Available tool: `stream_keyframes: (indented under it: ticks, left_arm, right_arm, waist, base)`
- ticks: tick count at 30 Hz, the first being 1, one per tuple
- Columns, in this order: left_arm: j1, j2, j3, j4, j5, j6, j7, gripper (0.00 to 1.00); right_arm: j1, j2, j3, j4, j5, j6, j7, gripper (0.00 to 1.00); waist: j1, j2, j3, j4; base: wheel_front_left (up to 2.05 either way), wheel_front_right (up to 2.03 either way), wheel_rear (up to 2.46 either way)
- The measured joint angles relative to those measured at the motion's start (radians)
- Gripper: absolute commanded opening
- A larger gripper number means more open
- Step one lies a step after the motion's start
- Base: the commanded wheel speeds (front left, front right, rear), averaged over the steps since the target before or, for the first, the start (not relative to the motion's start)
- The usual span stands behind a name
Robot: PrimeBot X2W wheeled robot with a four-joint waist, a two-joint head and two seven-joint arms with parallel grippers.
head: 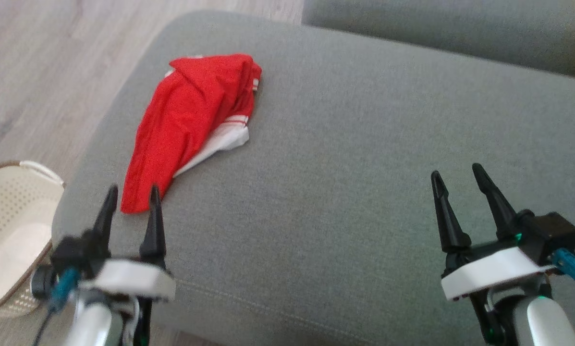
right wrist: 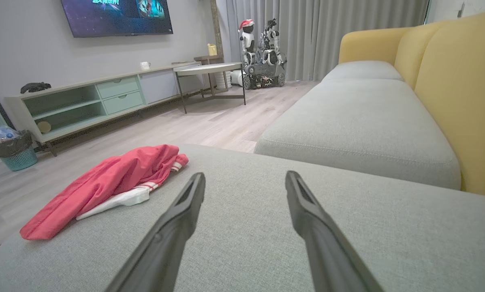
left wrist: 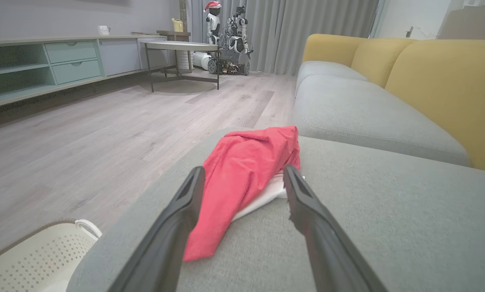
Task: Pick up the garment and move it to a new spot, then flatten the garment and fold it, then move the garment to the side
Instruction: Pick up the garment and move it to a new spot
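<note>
Now, garment: crumpled red cloth garment [head: 191, 120] with white trim, bunched near the left edge of the grey fabric sofa cushion [head: 340, 168].
handling: probably light and limp; pinch its near corner.
left claw [head: 132, 187]: open, that corner between its fingers.
right claw [head: 455, 169]: open, well apart.

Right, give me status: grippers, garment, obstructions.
Open, empty: left gripper lined up on garment, near end; right gripper over bare cushion. Garment crumpled near cushion's left edge. Off to the left, basket on floor, clear.
</note>
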Motion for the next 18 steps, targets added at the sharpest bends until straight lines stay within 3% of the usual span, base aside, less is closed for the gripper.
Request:
stream_keyframes:
  ticks: [7, 18]
  left_arm:
    - [-0.308, -0.025, 0.025, 0.171, -0.035, -0.061, -0.001, 1.0]
    - [-0.688, -0.038, 0.03, 0.762, -0.104, -0.204, 0.043, 1.0]
  right_arm:
    - [-0.08, -0.048, 0.012, -0.049, -0.006, 0.0, 0.046, 1.0]
    - [-0.159, -0.09, 0.018, -0.075, -0.004, 0.0, 0.063, 1.0]
  waist:
    - [0.0002, 0.0, 0.124, -0.024]
    - [0.0003, -0.0001, 0.303, -0.119]
  base:
    - [0.0, 0.0, 0.0]
    - [0.0, 0.0, 0.0]
